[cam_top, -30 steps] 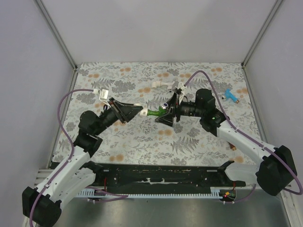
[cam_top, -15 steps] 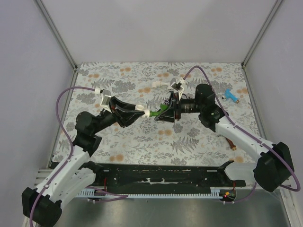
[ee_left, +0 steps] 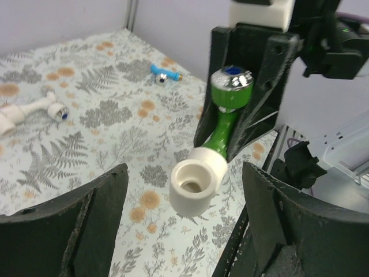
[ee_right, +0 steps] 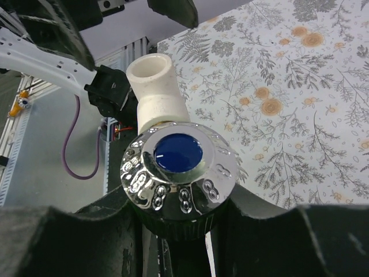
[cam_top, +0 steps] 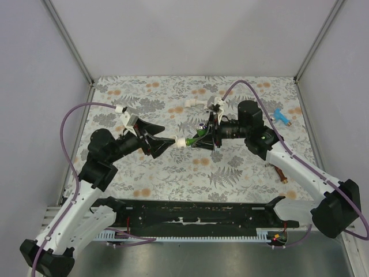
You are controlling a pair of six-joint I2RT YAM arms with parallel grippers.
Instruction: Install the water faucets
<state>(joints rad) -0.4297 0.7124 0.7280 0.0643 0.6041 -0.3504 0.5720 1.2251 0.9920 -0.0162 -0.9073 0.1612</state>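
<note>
White links, black joints — both arms alike; behind the black wedge-shaped left gripper and right gripper loops a purple cable.

Robotics test cell: plain grey wall panels on aluminium corner posts enclose a floral-patterned table; white-and-black left arm and right arm mounted at its near edge.

On floral table, blue faucet

The left gripper's spread fingers leave open gaps either side of the white elbow fitting.
</note>
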